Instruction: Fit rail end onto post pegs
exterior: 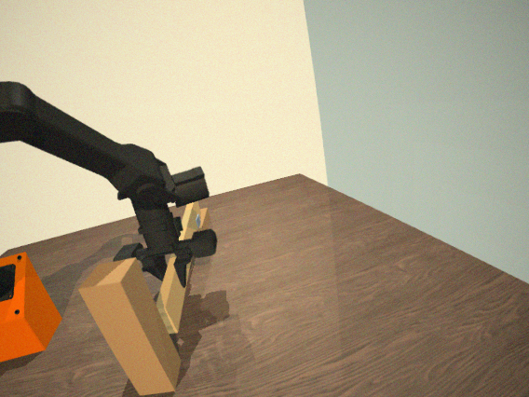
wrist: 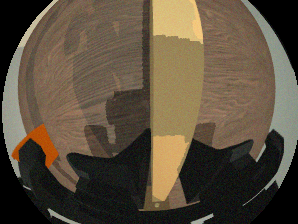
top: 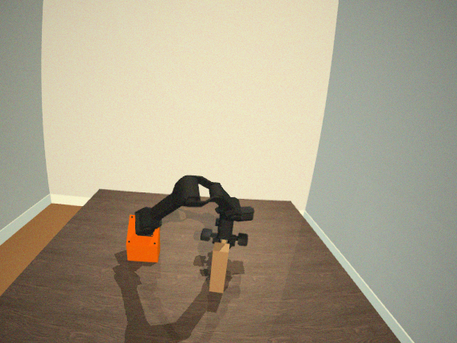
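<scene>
The long wooden rail (exterior: pixel 173 298) (wrist: pixel 173 96) slopes up from the foot of the wooden post toward the low footboard block. My gripper (top: pixel 222 242) (exterior: pixel 172 272) (wrist: pixel 159 132) points straight down and is shut on the rail, one finger on each side, partway along its length. Just behind the gripper in the exterior view, a short piece of wood (exterior: pixel 190 216) with a small bluish spot looks like the footboard block. The post's pegs and the holes in the rail's end are hidden there by the post itself.
The arm's orange base (top: pixel 142 245) (exterior: pixel 23 317) (wrist: pixel 40 143) stands to the left of the rail. The dark wood table top (top: pixel 302 282) (exterior: pixel 349 280) runs to walls at the back and right.
</scene>
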`<state>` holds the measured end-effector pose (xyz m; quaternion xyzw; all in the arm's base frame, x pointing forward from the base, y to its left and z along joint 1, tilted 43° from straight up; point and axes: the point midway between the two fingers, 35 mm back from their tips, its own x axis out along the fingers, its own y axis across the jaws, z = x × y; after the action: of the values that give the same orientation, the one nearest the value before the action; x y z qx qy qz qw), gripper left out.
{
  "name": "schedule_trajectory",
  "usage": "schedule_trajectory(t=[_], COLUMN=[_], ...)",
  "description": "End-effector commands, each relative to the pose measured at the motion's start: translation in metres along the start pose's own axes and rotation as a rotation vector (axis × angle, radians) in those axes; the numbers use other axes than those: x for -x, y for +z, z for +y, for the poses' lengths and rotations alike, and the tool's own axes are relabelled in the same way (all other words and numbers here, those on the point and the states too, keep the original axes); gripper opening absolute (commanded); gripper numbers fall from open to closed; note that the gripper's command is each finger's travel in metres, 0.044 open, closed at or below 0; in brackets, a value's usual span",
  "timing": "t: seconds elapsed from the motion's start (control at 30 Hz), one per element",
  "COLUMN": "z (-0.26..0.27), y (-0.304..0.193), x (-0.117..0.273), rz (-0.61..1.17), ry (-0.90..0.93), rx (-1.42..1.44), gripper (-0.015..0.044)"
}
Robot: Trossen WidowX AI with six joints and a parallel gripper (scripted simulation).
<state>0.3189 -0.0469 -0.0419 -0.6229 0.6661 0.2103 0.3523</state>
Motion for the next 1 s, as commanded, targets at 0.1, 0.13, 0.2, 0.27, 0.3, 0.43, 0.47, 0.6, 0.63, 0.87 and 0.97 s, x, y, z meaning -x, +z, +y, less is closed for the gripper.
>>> schedule_trajectory(t=[0.1, 0.13, 0.2, 0.27, 0.3, 0.43, 0.47, 0.6, 0.63, 0.87, 0.97], z=[0.0, 0.0, 0.0, 0.0, 0.0, -0.001, -0.001, -0.001, -0.001, -0.002, -0.003], y=[0.0, 0.0, 0.0, 0.0, 0.0, 0.0, 0.0, 0.0, 0.0, 0.0, 0.0], x=[0.003, 0.003, 0.004, 0.005, 0.006, 0.008, 0.008, 0.01, 0.011, 0.014, 0.016], rz=[0.004, 0.004, 0.004, 0.004, 0.004, 0.004, 0.004, 0.004, 0.004, 0.003, 0.003], ry=[-0.002, -0.002, -0.002, -0.002, -0.002, -0.002, -0.002, -0.002, -0.002, -0.002, -0.002], rx=[0.001, 0.001, 0.001, 0.001, 0.001, 0.001, 0.001, 0.001, 0.001, 0.001, 0.001], gripper=[0.0, 0.0, 0.0, 0.0, 0.0, 0.0, 0.0, 0.0, 0.0, 0.0, 0.0])
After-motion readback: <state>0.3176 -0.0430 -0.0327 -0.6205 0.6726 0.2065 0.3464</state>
